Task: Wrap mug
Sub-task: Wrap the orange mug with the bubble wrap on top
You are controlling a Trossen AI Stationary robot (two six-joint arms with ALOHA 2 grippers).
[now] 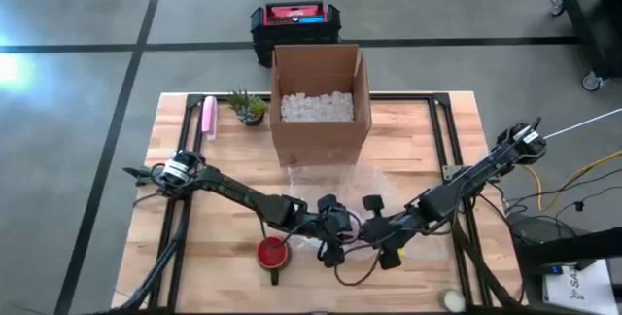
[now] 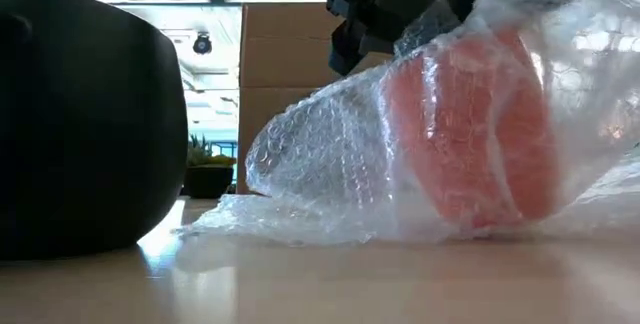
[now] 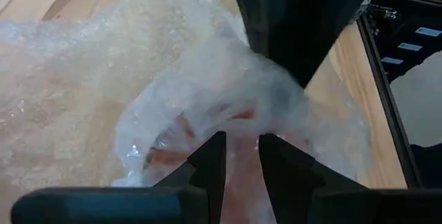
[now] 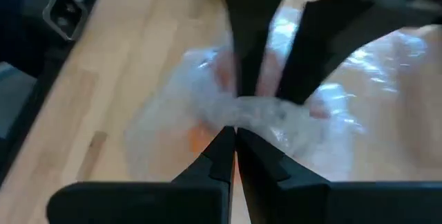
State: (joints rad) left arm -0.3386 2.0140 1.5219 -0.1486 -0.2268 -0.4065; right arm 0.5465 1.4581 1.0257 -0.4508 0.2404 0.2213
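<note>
From above, I see my left gripper (image 1: pixel 337 229) and my right gripper (image 1: pixel 374 229) meeting nose to nose near the front middle of the wooden table (image 1: pixel 408 125), over a sheet of bubble wrap (image 1: pixel 364 187). Just beside the left gripper, on its outer side, sits a red cup-like thing (image 1: pixel 273 253), close to the table's front edge. Past both grippers, toward the back, stands an open cardboard box (image 1: pixel 321 101) with white packing bits (image 1: pixel 317 107) inside it. There is bubble wrap between the grippers and the box, and bare wood out to each side. A small plant (image 1: pixel 249 107) and a pink thing (image 1: pixel 209 117) sit beside the box, well apart from the grippers. From table height, the orange-red mug (image 2: pixel 475 134) lies tipped on its side under the grippers, with the bubble wrap bunched all around it. A big dark round shape (image 2: pixel 85 124) fills the near side. From the left wrist, my left gripper (image 3: pixel 240 156) has its fingers nearly together with wrap between them, pinching the bubble wrap over the mug (image 3: pixel 173 151). From the right wrist, my right gripper (image 4: pixel 233 141) is squeezed tight on a twisted fold of bubble wrap, with the mug (image 4: pixel 207 106) just past its tips. The other arm's fingers (image 4: pixel 324 37) hold the same bundle from across.
</note>
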